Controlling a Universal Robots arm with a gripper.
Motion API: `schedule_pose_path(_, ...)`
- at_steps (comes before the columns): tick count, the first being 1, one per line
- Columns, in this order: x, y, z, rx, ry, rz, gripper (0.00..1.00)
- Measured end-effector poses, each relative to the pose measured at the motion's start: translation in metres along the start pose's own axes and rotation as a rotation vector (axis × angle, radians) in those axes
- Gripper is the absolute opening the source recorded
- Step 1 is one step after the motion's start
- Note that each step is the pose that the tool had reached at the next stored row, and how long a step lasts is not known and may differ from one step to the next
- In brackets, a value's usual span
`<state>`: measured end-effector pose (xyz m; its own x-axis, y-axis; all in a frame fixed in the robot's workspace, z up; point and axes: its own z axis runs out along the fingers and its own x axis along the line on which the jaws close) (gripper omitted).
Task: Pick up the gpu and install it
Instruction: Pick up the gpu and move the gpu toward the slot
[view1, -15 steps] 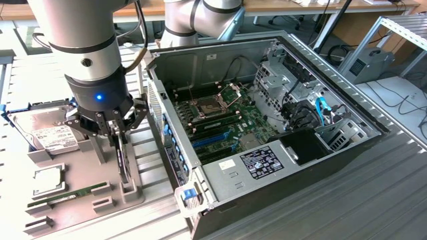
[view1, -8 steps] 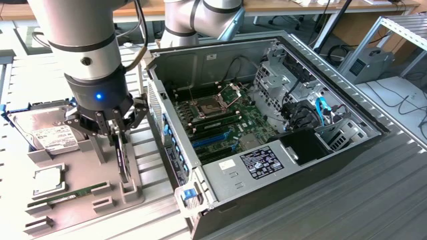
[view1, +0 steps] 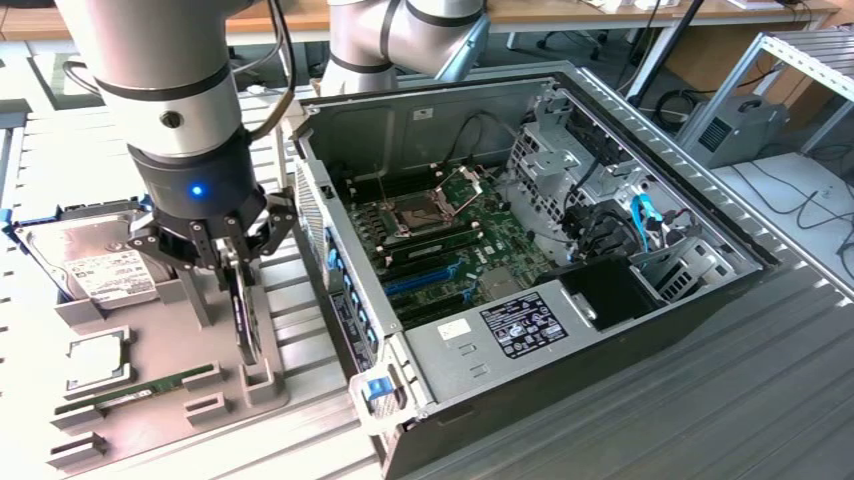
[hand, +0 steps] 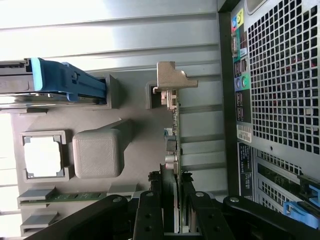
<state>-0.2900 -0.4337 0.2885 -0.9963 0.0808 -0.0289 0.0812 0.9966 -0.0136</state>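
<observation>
Presently your pincer (view1: 230, 260) clamped on gpu (view1: 246, 320), card held upright above grey rack (view1: 174, 345); lifted, install into case (view1: 454, 352) outstanding.

The gpu (view1: 246, 315) hangs upright from the gripper above the slot blocks of the grey holder (view1: 160, 335), along the holder's edge nearest the computer case (view1: 534, 330). It is a thin green board with a silver bracket (hand: 172, 80) at one end. The gripper (view1: 230, 255) pinches its upper edge.
</observation>
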Motion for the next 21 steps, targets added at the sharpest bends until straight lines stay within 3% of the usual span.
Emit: schedule_pose_path(21,-0.0002,-0.0001,-0.0052,0.0,-0.0001,0.0,0.27)
